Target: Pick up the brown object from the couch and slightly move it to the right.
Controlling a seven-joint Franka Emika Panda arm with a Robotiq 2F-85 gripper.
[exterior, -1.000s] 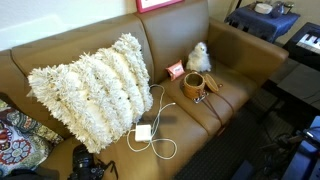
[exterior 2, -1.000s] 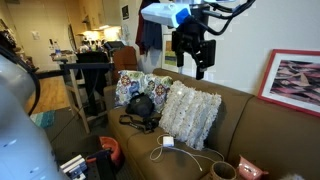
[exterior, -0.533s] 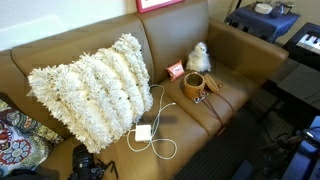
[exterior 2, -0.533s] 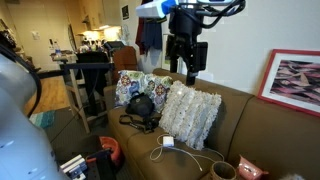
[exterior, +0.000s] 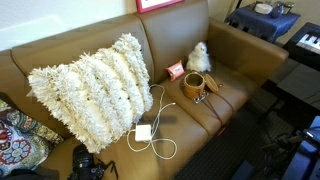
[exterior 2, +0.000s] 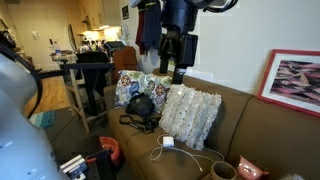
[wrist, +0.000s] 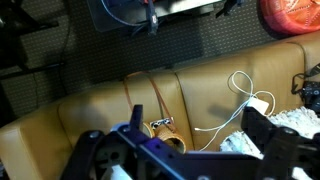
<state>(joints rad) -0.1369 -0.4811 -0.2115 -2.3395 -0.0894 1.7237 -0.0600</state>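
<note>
The brown object (exterior: 194, 86) is a small tan-brown cup standing upright on the seat of the caramel leather couch (exterior: 85, 38). It shows at the bottom edge of an exterior view (exterior 2: 224, 171) and in the wrist view (wrist: 165, 134) between the jaws' line of sight, far below. My gripper (exterior 2: 178, 56) hangs high above the couch (exterior 2: 252, 128), well above the cup. Its fingers (wrist: 195, 118) are spread apart and empty. The gripper is out of view where the couch is seen from the front.
A white shaggy pillow (exterior: 92, 85) fills the couch's middle. A white charger with a cable (exterior: 144, 132) lies in front of it. A white plush toy (exterior: 199, 57) and a small square (exterior: 175, 70) sit behind the cup. A black camera (exterior: 88, 163) and a patterned cushion (exterior: 14, 136) lie at the far end.
My gripper has swung sideways above the couch, away from the framed picture and toward the room, staying high. The cup and other things have not moved.
</note>
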